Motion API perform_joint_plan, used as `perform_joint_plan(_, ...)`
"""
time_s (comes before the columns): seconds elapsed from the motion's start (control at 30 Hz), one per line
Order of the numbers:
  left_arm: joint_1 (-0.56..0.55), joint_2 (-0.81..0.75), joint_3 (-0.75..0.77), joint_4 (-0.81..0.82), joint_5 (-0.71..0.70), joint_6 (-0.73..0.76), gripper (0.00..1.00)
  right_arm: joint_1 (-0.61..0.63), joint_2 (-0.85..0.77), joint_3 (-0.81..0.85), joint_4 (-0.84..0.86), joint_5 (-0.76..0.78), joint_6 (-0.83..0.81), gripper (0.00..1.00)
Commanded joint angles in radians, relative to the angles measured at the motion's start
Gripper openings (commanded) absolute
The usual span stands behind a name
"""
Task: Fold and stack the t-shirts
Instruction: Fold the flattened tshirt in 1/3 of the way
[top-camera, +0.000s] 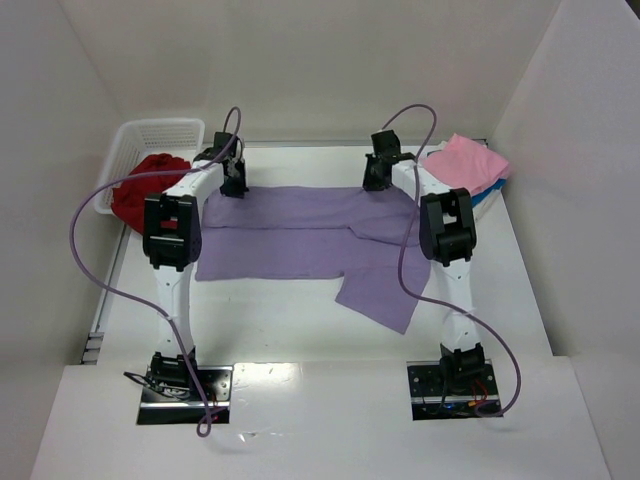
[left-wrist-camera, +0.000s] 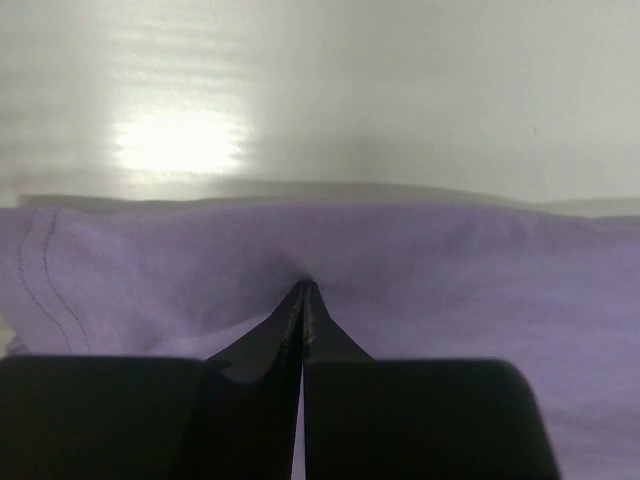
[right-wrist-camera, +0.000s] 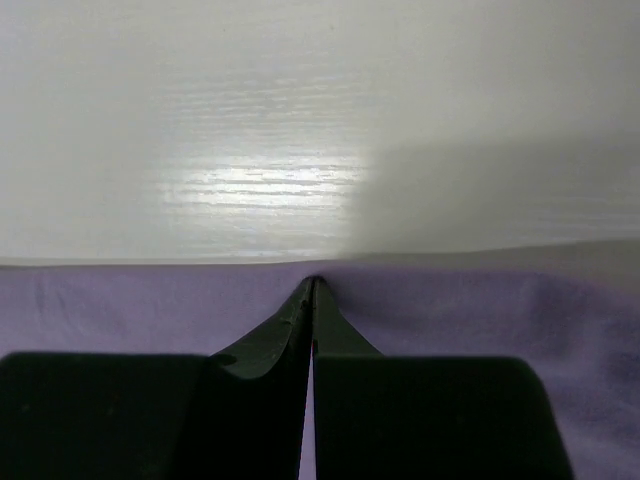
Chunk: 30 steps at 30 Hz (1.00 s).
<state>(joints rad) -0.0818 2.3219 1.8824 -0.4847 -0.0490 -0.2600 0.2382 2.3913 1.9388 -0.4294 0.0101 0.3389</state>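
Top external view: lavender t-shirt (top-camera: 300, 235) lies spread mid-table and looks partly folded, with one sleeve trailing nearward. Left gripper (top-camera: 234, 185) and right gripper (top-camera: 376, 180) are each pinched closed on its far edge, with cloth puckered at the tips. Pink t-shirt (top-camera: 465, 158) sits folded over blue t-shirt (top-camera: 492, 195) at far right. Red t-shirt (top-camera: 148, 190) is bunched at the basket (top-camera: 150, 135), unfolded. Judged roughly half done. White table (top-camera: 280, 330), plain white walls.

place: robot lab cell | evidence: white panel walls (top-camera: 320, 70), white table (top-camera: 280, 320), arm bases (top-camera: 180, 385) bolted at edge
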Motion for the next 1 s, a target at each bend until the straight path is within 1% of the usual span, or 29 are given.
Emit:
perform_joint_plan(0.0,0.033,0.082,0.105,-0.046,-0.026,0.030,0.04,0.018,0.095,0.116,-0.087,0.004,-0.026,0.04)
perform_joint_plan(0.1,0.042,0.117,0.180,-0.067,-0.026,0.039,0.04,0.018,0.127,0.195,-0.097,0.004,-0.026,0.04)
perform_joint_plan(0.17,0.051,0.131,0.228,-0.078,-0.035,0.048,0.04,0.018,0.181,0.303,-0.135,-0.006,-0.026,0.04)
perform_joint_plan(0.23,0.051,0.140,0.242,-0.078,-0.046,0.048,0.04,0.018,0.204,0.359,-0.155,-0.015,-0.026,0.04)
perform_joint_plan(0.33,0.069,0.140,0.242,-0.078,-0.058,0.048,0.04,0.018,0.204,0.399,-0.155,-0.015,-0.026,0.04)
perform_joint_plan(0.43,0.091,0.149,0.242,-0.078,-0.058,0.048,0.04,0.018,0.236,0.454,-0.146,-0.033,-0.026,0.04)
perform_joint_plan(0.5,0.100,0.159,0.270,-0.078,-0.035,0.057,0.04,0.018,0.236,0.492,-0.173,-0.033,-0.026,0.04)
perform_joint_plan(0.6,0.100,0.128,0.291,-0.078,0.009,0.070,0.07,0.018,0.189,0.502,-0.183,-0.024,-0.038,0.11)
perform_joint_plan(0.63,0.100,0.113,0.282,-0.063,0.018,0.083,0.08,0.018,0.168,0.479,-0.174,-0.012,-0.038,0.14)
perform_joint_plan(0.67,0.087,0.094,0.273,-0.054,0.018,0.099,0.14,0.018,0.145,0.479,-0.164,-0.012,-0.049,0.17)
perform_joint_plan(0.73,0.071,0.044,0.254,-0.038,0.018,0.108,0.21,0.018,0.074,0.450,-0.164,-0.002,-0.049,0.25)
perform_joint_plan(0.77,0.059,0.027,0.242,-0.029,0.018,0.120,0.36,0.018,0.046,0.439,-0.154,-0.002,-0.049,0.29)
perform_joint_plan(0.8,0.059,-0.008,0.233,-0.029,0.018,0.131,0.42,0.018,-0.015,0.405,-0.154,-0.002,-0.060,0.37)
perform_joint_plan(0.83,0.047,-0.027,0.233,-0.029,0.027,0.131,0.45,0.018,-0.049,0.384,-0.131,-0.002,-0.060,0.40)
perform_joint_plan(0.87,0.025,-0.065,0.221,-0.029,0.041,0.143,0.49,0.018,-0.126,0.321,-0.106,-0.013,-0.060,0.45)
perform_joint_plan(0.9,0.025,-0.111,0.207,-0.020,0.061,0.143,0.55,0.018,-0.167,0.240,-0.092,-0.027,-0.051,0.50)
perform_joint_plan(0.93,0.005,-0.134,0.195,-0.020,0.076,0.143,0.56,0.018,-0.257,0.192,-0.075,-0.027,-0.051,0.52)
perform_joint_plan(0.97,-0.021,-0.160,0.163,-0.020,0.090,0.156,0.58,0.018,-0.303,0.140,-0.059,-0.041,-0.051,0.54)
